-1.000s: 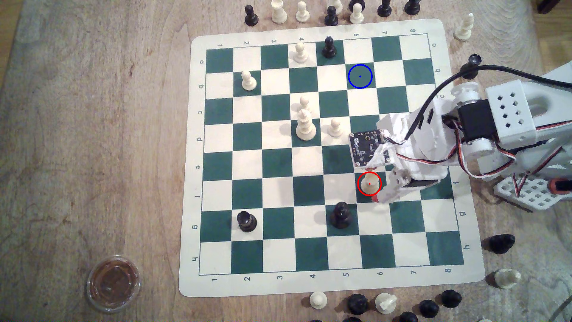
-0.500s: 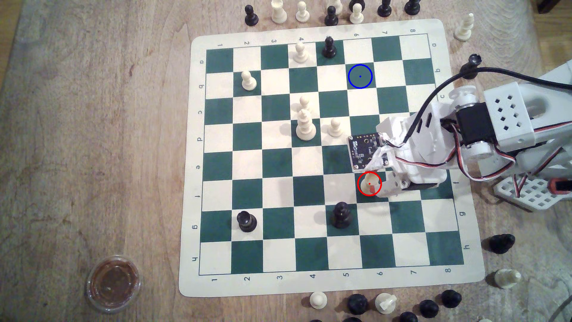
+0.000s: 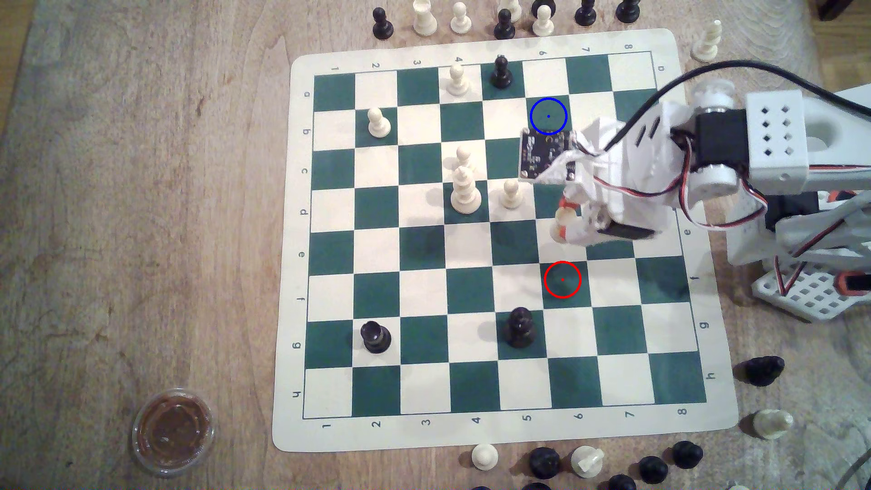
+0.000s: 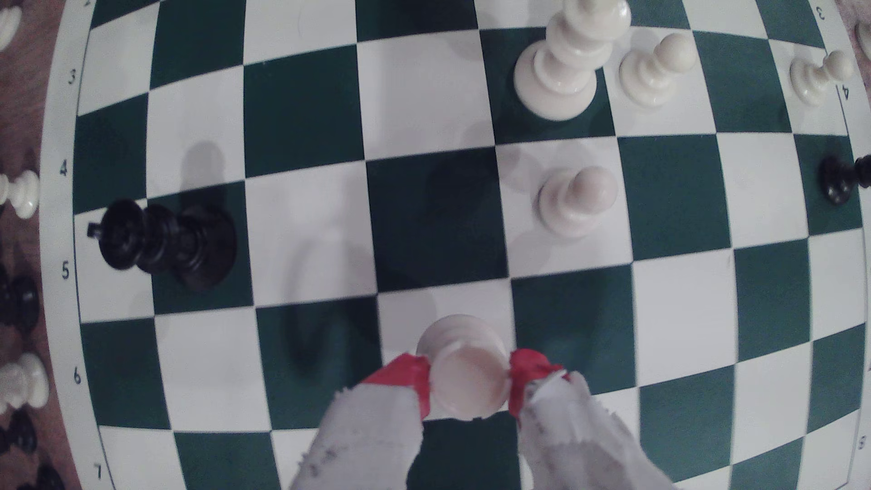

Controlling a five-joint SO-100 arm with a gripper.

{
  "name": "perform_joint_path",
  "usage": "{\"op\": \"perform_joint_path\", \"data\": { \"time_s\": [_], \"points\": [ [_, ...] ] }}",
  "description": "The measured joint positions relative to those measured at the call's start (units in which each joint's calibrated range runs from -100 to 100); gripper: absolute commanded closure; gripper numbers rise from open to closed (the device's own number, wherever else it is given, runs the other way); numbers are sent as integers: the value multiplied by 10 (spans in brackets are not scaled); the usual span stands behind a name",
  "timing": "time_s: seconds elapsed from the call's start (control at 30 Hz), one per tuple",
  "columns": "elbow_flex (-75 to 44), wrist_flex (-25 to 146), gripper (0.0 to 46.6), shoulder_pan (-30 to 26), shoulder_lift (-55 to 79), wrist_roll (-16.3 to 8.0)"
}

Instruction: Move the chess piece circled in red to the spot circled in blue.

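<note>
Above the green-and-cream board [image 3: 518,438], the hand [image 3: 562,217] is clamped around the chess piece [image 4: 466,372], lifted between its red-taped fingertips [image 4: 410,377].

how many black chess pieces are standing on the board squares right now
3: a black pawn in row a, a black rook-like piece on g2, and a tall black piece on g5. The arm may hide more.

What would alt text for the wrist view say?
Two red-tipped fingers pinch a cream chess piece above a green-and-white board. Beyond stand cream pieces and a black king.
</note>
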Motion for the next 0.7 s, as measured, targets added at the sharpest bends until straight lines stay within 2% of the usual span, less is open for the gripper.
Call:
{"op": "perform_joint_path", "data": {
  "time_s": [0.03, 0.17, 0.2, 0.3, 0.33, 0.43, 0.47, 0.7],
  "points": [
    [-19, 9, 464, 32, -2, -1],
    [-52, 39, 464, 66, -7, 4],
    [-73, 58, 464, 89, -7, 3],
    [-105, 82, 464, 105, -7, 7],
    [-122, 86, 464, 131, -6, 8],
    [-136, 81, 464, 151, 9, 16],
    [-137, 70, 464, 174, 26, 14],
    [-138, -3, 464, 208, 100, 17]
  ]
}}
